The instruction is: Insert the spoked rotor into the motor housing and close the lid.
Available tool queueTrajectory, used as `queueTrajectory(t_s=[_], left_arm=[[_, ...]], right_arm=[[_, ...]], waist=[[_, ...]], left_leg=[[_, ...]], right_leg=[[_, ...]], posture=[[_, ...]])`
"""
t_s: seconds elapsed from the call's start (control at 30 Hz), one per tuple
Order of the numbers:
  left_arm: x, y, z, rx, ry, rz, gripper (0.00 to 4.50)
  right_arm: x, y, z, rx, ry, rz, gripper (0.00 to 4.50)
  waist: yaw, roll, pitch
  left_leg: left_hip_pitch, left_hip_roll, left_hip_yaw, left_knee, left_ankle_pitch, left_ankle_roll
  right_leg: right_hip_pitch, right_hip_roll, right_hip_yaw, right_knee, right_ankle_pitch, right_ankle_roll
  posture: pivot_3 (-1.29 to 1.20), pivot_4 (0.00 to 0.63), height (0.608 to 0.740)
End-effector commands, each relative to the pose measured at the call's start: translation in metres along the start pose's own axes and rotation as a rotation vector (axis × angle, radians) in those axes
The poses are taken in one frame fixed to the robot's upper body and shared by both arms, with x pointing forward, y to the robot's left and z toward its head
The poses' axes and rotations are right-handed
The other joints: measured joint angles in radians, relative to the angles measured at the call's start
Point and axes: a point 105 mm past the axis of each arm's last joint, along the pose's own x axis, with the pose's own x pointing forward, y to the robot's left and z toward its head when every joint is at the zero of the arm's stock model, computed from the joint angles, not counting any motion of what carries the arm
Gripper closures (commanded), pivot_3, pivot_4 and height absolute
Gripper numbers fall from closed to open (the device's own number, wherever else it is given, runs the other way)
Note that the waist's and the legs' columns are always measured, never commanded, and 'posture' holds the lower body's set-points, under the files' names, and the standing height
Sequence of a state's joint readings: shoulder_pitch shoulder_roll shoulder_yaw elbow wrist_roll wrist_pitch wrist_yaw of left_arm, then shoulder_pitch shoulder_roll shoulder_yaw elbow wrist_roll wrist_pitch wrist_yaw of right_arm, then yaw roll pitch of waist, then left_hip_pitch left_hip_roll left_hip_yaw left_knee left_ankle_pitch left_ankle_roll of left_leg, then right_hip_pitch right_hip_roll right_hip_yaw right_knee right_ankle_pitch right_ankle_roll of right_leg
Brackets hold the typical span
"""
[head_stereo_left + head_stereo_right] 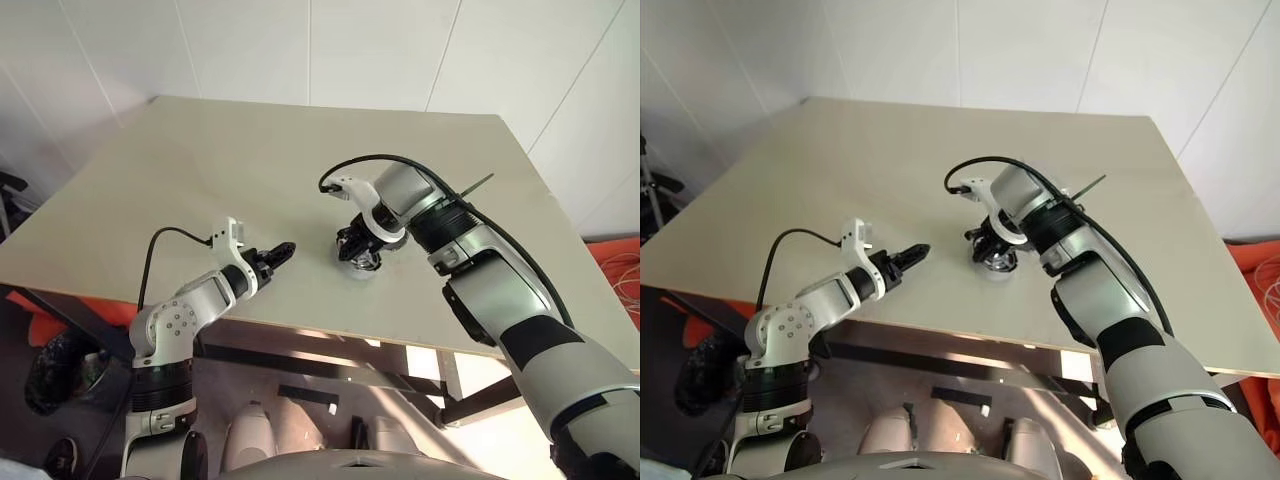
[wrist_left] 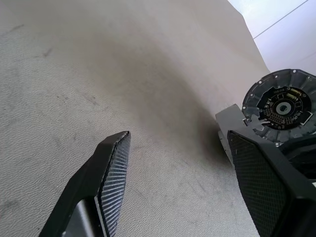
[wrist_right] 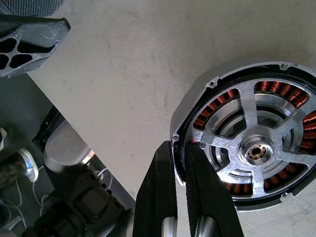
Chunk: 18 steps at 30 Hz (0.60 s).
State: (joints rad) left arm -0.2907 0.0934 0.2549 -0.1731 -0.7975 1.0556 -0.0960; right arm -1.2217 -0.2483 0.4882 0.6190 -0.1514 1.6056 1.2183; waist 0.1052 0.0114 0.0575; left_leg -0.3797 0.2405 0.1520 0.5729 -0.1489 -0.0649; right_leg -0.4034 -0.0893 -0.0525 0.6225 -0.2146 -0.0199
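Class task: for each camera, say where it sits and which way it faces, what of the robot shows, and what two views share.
Head eyes: on the head, facing forward and down over the table; both arms, left gripper and right gripper show.
Left wrist: looks along its open jaws, across the table, at a dark ribbed disc.
Right wrist: looks down its shut jaws pinching the motor housing rim, spoked rotor inside.
Shared: both eyes show one scene.

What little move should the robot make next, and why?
Probably reach the open left tool toward the dark grey ribbed round lid ahead of it. The shiny silver spoked rotor already sits inside the round dark motor housing with coppery windings, and that lid is not on it yet.
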Motion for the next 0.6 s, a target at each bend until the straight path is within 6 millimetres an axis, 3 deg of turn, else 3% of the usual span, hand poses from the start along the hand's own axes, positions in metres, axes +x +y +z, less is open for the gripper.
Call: queueTrajectory(t_s=[0.03, 0.3, 0.6], left_arm=[[-0.004, -0.006, 0.011, 0.034, -0.046, -0.017, 1.20], [-0.007, -0.004, 0.012, 0.037, -0.049, -0.002, 1.20], [-0.012, 0.000, 0.012, 0.035, -0.054, 0.017, 1.20]], right_arm=[[-0.016, 0.019, 0.027, -0.013, -0.103, 0.019, 4.50], [0.003, 0.025, 0.037, 0.146, -0.136, -0.012, 4.50], [0.010, 0.026, 0.039, 0.288, -0.134, -0.025, 4.50]], waist=[[-0.003, 0.000, 0.000], [0.000, 0.000, 0.000], [0.000, 0.001, 0.000]], left_leg=[[0.000, 0.000, 0.000, 0.000, 0.000, 0.000], [-0.001, -0.001, 0.000, -0.002, 0.003, -0.005], [0.000, -0.001, -0.001, -0.002, 0.004, -0.007]], right_leg=[[0.000, 0.000, 0.000, 0.000, 0.000, 0.000], [-0.002, 0.000, 0.001, 0.000, 0.000, 0.000], [-0.001, 0.000, 0.001, 0.001, -0.001, 0.001]], posture=[[0.00, 0.000, 0.740], [0.00, 0.000, 0.740], [0.00, 0.000, 0.740]])
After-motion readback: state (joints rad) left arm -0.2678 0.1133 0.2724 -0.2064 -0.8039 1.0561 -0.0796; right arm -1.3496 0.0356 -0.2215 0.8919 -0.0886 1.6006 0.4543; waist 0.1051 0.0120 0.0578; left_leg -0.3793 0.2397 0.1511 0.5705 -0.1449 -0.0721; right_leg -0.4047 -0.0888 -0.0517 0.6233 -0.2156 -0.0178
